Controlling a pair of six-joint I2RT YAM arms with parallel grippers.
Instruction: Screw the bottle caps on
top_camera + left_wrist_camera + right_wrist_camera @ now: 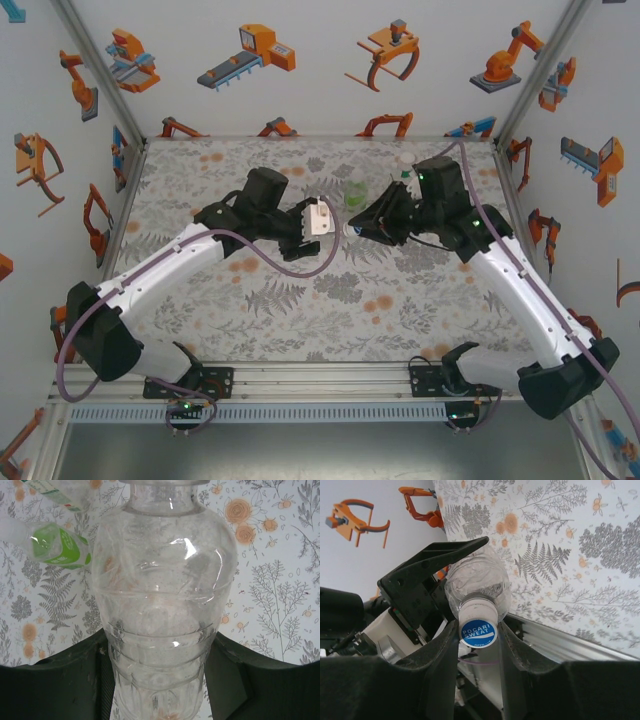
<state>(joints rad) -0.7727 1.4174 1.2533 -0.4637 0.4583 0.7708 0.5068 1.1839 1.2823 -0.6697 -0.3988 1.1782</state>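
So, one cap is going on now. My left gripper (pixel 160 680) is closed tight around the fat part of the clear bottle (pixel 160 580). It seems to hold it up off the table (pixel 280 580), with the neck pointing at my other arm.

My right gripper (pixel 478 632) is closed on the white cap (pixel 478 624) (it has a round blue sticker on top), one finger on each side. The cap sits right on the bottle's mouth, touching it. I cannot tell if it is screwed down all the way, so I think the twisting is not done yet.

Two more bottles wait on the table. The green bottle (pixel 60 550) lies near the one I hold, and another bottle (pixel 52 492) lies close to that. I cannot see if those two have caps, so I guess most of the job is left.
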